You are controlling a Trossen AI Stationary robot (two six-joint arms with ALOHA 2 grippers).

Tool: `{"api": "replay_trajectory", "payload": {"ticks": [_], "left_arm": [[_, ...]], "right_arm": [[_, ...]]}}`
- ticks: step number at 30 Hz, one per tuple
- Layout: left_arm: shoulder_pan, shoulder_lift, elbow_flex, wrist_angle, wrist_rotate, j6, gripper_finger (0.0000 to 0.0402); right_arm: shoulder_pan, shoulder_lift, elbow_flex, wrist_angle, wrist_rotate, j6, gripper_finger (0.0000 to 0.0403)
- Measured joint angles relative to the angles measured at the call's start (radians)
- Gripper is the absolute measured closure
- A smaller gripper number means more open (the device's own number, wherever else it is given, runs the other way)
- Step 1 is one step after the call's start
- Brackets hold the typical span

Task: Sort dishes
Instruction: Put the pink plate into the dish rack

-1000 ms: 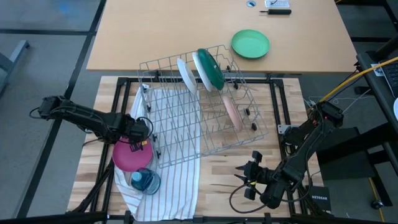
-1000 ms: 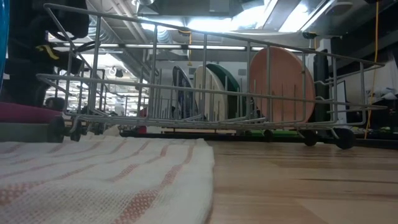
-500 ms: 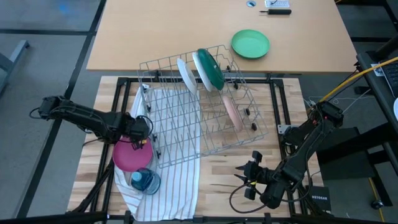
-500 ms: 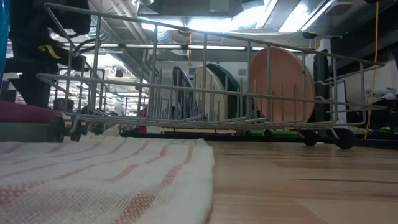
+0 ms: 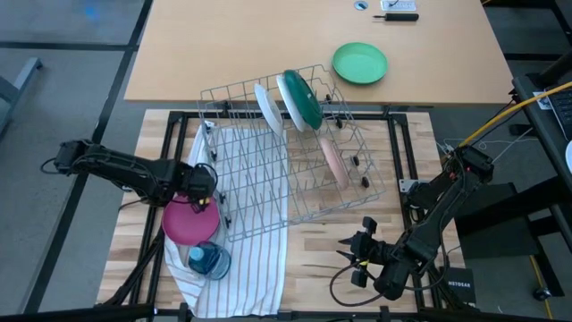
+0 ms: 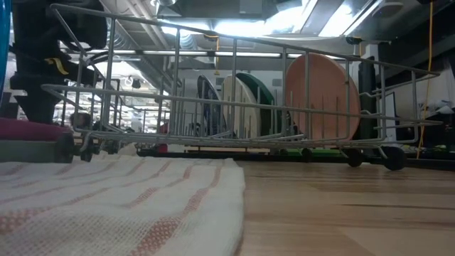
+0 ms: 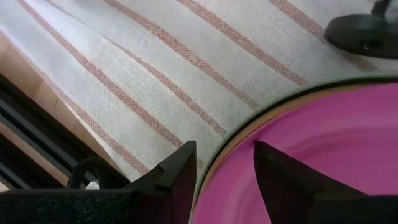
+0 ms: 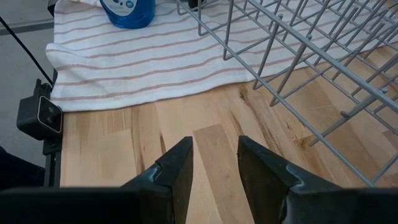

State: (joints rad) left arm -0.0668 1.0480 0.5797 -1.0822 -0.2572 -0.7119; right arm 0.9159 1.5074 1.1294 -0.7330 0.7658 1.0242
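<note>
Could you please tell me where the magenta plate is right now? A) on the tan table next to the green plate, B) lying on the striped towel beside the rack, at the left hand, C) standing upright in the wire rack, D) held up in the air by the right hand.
B: the magenta plate lies flat on the striped towel beside the wire rack, with the left hand open at its rim.

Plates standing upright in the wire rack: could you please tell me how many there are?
4 visible: two round white plates and a dark-green-backed plate at the wire rack's far end, and a pale pink plate nearer the middle. Others may be hidden.
</note>
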Motion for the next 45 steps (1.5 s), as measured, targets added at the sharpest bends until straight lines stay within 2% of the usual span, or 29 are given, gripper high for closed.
{"api": "replay_trajectory", "payload": {"ticks": [9,12,17,26,37,45], "left_arm": [[0.045,0.047,0.000,0.005,0.050,-0.042,0.0253],[0.055,0.078,0.000,0.006,0.073,-0.041,0.0264],[0.055,0.127,0.002,0.013,0.074,-0.040,0.0310],[0.055,0.135,0.002,0.022,0.060,-0.040,0.0397],[0.055,0.134,0.003,0.009,0.036,-0.063,0.0401],[0.053,0.134,0.063,-0.150,-0.068,-0.126,0.0401]], "right_arm": [[0.000,0.000,0.000,0.000,0.000,0.000,0.0274],[0.000,0.000,0.000,0.000,0.000,0.000,0.0274],[0.000,0.000,0.000,0.000,0.000,0.000,0.0274],[0.000,0.000,0.000,-0.001,0.000,0.000,0.0274],[0.000,0.000,0.000,-0.002,0.000,-0.009,0.0274],[0.000,0.000,0.000,-0.002,0.000,-0.008,0.0274]]}}
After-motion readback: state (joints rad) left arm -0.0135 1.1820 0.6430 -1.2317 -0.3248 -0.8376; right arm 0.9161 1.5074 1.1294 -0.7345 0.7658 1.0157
